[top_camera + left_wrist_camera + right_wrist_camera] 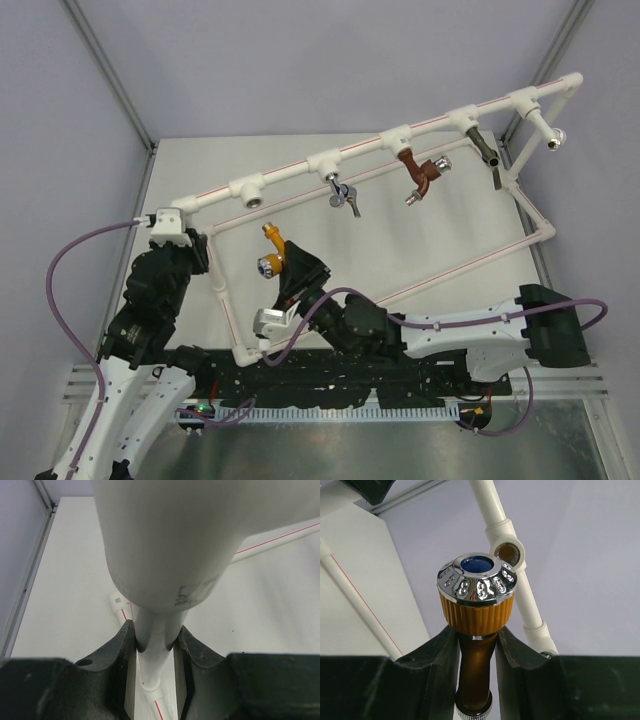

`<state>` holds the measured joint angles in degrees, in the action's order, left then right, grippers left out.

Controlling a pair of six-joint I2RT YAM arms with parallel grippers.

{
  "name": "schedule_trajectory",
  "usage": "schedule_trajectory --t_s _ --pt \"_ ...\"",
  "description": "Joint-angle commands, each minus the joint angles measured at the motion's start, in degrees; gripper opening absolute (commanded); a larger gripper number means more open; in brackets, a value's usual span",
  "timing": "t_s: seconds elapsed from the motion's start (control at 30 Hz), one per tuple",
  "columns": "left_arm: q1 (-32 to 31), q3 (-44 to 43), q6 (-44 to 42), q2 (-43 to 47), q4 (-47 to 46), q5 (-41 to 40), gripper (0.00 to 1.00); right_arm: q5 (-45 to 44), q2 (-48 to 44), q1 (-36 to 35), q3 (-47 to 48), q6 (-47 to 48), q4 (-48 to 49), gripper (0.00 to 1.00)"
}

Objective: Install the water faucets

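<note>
My right gripper (283,262) is shut on the orange-yellow water faucet (271,247), held above the table left of centre. In the right wrist view the faucet (477,605) stands between the jaws, its silver knob with blue centre up; the jaws clamp its brown stem. An open tee socket (508,554) of the white pipe frame shows just behind the knob; the same empty socket (252,197) sits on the top rail. My left gripper (172,240) is shut on the white pipe (156,640) at the frame's left corner.
The white pipe frame (400,135) runs diagonally across the table. It carries a grey tap (343,193), a reddish-brown tap (422,175), a dark tap (487,150) and a silver tap (553,136). Metal posts stand at the table's back corners.
</note>
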<state>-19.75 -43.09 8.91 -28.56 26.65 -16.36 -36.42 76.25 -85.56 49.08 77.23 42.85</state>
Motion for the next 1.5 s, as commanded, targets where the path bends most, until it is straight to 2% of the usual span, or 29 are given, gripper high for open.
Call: schedule_trajectory --t_s 0.0,0.23,0.57,0.87,1.47 --pt "-1.7 2.3 1.6 0.7 2.3 15.2 0.00 -8.0 7.2 -2.1 6.4 13.4 18.5 0.05" --pt "-1.9 4.5 1.2 2.0 1.2 16.1 0.00 -13.6 15.2 -3.6 13.6 24.6 25.4 0.05" --pt "-2.3 4.6 0.4 1.9 1.8 16.1 0.00 -15.8 15.3 -3.4 16.7 24.7 17.5 0.05" --pt "-2.3 4.8 0.3 1.9 1.6 18.1 0.00 -13.4 14.3 -2.7 16.7 24.4 7.4 0.05" --pt "-3.0 5.2 0.1 2.1 1.6 18.8 0.00 -11.9 13.8 -0.6 19.2 28.9 3.1 0.05"
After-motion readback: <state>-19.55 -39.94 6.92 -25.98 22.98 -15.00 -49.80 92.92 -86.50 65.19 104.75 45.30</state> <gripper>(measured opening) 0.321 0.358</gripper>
